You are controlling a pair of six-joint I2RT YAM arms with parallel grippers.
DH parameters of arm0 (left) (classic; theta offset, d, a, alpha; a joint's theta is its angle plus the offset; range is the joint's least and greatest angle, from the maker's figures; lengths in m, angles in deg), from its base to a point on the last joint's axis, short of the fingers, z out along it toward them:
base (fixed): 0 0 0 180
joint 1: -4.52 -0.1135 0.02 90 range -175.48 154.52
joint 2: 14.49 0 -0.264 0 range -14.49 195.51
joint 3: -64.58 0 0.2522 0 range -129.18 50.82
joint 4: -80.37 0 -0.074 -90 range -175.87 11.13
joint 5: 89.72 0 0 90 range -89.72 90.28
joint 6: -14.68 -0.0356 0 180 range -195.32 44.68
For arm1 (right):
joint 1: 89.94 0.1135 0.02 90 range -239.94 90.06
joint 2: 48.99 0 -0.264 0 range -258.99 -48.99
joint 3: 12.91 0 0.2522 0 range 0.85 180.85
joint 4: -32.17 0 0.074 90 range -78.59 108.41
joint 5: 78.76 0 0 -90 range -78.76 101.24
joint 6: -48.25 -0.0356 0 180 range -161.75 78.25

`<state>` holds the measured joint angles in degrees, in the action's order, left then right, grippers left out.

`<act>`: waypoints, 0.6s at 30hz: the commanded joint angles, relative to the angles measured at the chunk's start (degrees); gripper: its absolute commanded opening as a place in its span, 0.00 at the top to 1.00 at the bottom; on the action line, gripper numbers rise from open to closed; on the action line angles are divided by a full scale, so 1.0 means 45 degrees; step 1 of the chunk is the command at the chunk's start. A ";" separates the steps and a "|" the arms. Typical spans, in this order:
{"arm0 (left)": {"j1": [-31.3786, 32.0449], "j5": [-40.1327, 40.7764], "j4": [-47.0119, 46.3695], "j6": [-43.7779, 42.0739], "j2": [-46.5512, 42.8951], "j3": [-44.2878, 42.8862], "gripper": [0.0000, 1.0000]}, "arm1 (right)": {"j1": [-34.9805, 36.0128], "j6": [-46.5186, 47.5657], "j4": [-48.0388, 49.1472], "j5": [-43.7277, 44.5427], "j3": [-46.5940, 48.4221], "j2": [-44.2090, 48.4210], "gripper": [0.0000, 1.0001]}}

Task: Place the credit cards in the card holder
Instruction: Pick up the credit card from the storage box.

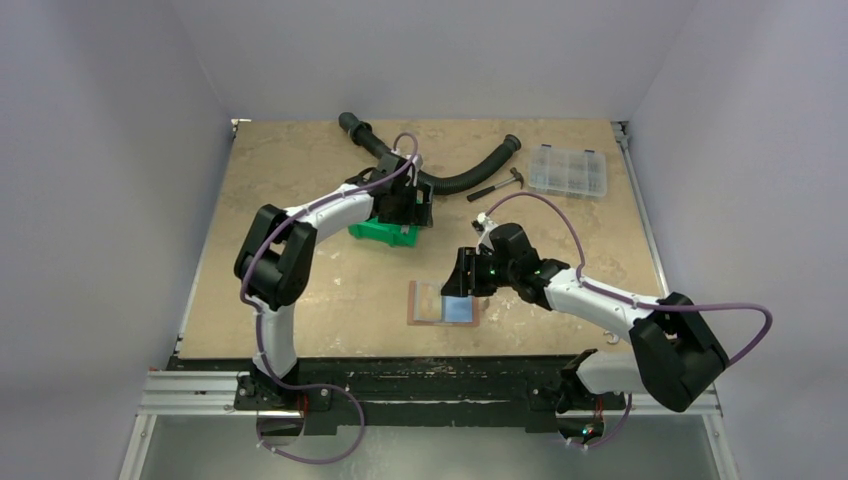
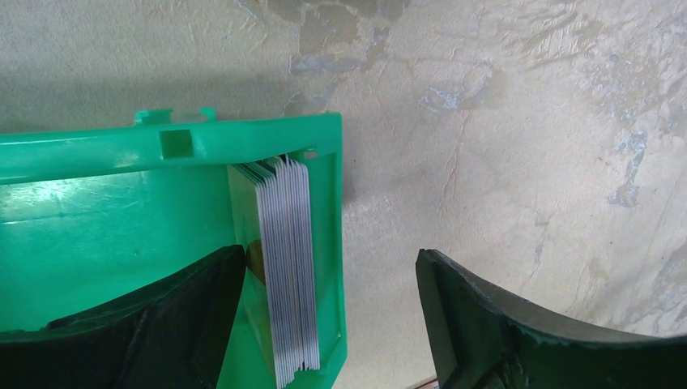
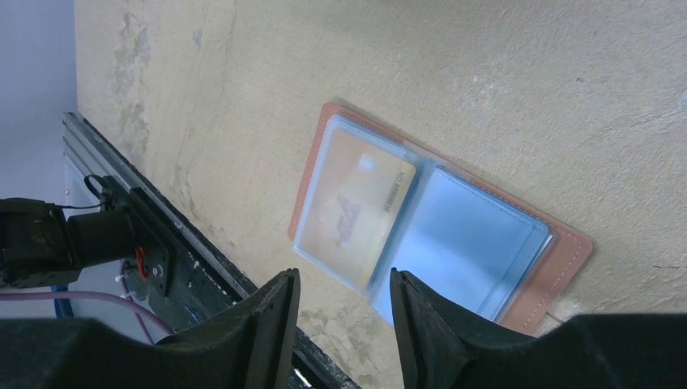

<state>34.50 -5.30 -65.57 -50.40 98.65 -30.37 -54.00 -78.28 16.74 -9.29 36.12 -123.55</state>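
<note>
Opened flat near the front edge of the table [image 1: 300, 180], between the two arms: the card holder [image 3: 567, 251], reddish-brown leather with clear sleeves facing up. In the left sleeve, a yellow-gold card [image 3: 353, 212], slightly blurred but seemingly seated most of the way. On the right side, a light blue card [image 3: 466, 243], apparently in its sleeve too, though hard to tell card from plastic there.

Just above the holder's far side, the right gripper [image 3: 344, 324]: jaws parted by a narrow gap, nothing between them, not pinching either card.

Farther back and to the left, the green bin [image 2: 97, 219], with a stack of cards [image 2: 292, 267] standing on edge against its end wall. Over that stack, the left gripper [image 2: 328, 255]: spread wide, one finger inside the bin, the other outside the wall, straddling cards and wall alike, gripping nothing yet.

Along the back of the table, well apart from the work: a black corrugated hose [image 1: 450, 180], a small hammer [image 1: 497, 187], a clear compartment box [image 1: 568, 170].

By the look of it, partly done: two cards seemingly in the holder, many more waiting in the bin. Next up, probably, a pinch on one card from the stack and its carry to the holder; closing the holder not yet begun.
</note>
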 commanded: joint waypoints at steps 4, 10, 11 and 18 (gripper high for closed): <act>-0.0156 -0.0580 -0.0439 0.0203 -0.1040 -0.0159 0.25 | -0.0052 0.0150 0.0305 -0.0261 0.0162 -0.0071 0.48; -0.0197 -0.0654 -0.0447 0.0193 -0.1060 -0.0247 0.39 | -0.0042 0.0131 0.0312 -0.0222 0.0127 -0.0110 0.48; -0.0206 -0.0654 -0.0438 0.0189 -0.1073 -0.0255 0.41 | -0.0051 0.0130 0.0303 -0.0232 0.0129 -0.0124 0.48; -0.0216 -0.0407 -0.0156 -0.0048 -0.0968 -0.0415 0.55 | -0.0048 0.0140 0.0313 -0.0240 0.0164 -0.0236 0.49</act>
<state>33.82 -6.77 -65.55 -50.44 97.01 -30.34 -54.00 -78.30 16.71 -9.38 36.12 -124.10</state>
